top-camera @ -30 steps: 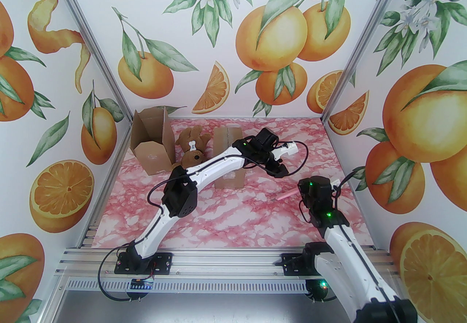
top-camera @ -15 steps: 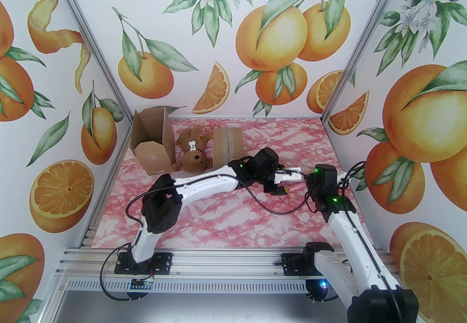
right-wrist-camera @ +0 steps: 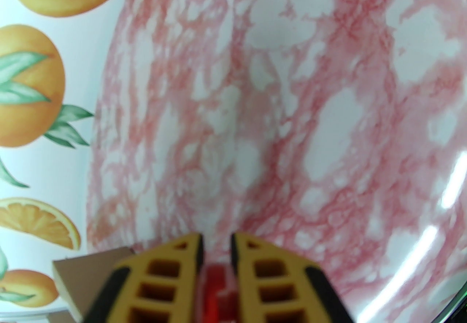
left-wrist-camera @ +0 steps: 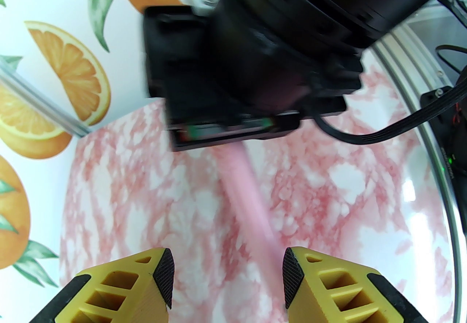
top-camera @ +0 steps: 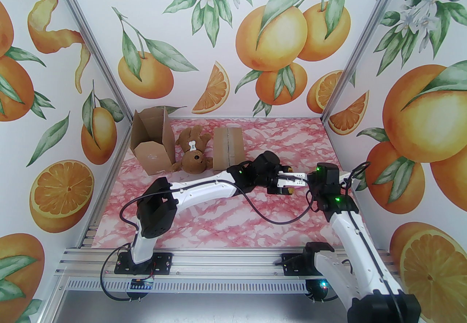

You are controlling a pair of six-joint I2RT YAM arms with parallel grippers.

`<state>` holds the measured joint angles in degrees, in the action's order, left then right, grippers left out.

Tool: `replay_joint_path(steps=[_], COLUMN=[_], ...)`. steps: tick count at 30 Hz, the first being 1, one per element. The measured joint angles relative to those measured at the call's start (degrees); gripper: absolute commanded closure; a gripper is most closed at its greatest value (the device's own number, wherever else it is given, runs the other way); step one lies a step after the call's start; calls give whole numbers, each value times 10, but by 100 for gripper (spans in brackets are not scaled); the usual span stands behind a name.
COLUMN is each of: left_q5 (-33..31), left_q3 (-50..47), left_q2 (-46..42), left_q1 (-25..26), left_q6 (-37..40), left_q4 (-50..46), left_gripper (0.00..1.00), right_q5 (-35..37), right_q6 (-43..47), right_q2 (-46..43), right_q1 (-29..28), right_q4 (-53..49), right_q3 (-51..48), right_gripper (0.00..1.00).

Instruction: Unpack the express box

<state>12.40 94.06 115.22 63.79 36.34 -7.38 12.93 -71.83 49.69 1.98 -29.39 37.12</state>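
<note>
Two black-and-white arms reach from the near rail over a pink-marbled desk (top-camera: 219, 219), and I watch them meet at its right-middle. At the back of the desk, well apart from both claws, the express box (top-camera: 228, 148) lies shut with a seam down its top. I judge it waits there until a cutting tool sits in the proper claw. Just left of it lies a brown teddy bear (top-camera: 193, 154), and left again stands an open carton (top-camera: 151, 148) with one flap raised.

The left claw (left-wrist-camera: 226, 277) faces the right claw (right-wrist-camera: 216, 241) tip to tip. The left claw's jaws stand apart, and a pink stick (left-wrist-camera: 248, 197) runs into the gap, nearer one side. I cannot tell whether it touches. The right claw is clamped on the stick's far end. I read this as a hand-over, with the stick offered lengthwise so the left can close around it.

From overhead I get the boxes and the arms' pose. From the left wrist I get the stick's length. From the right wrist I get a reddish blur pinched between near-closed pads (right-wrist-camera: 199, 252).
</note>
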Motion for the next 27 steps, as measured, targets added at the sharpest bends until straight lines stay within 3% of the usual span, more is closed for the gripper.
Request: replay_joint_path(steps=[13,20,27], left_q5=[-66,-101,-108], left_q3=[21,56,85], left_q2=[27,52,68], left_q1=[23,22,22], left_q6=[-9,-10,-13], left_q4=[0,-15,-46], left_gripper=[44,55,59], right_q5=[5,4,4], right_q6=[-23,-30,-39], right_q2=[-18,-28,-33], right_q1=[0,0,-2], right_q4=[-2,-7,-6], right_q3=[3,4,5], right_gripper=[100,100,100])
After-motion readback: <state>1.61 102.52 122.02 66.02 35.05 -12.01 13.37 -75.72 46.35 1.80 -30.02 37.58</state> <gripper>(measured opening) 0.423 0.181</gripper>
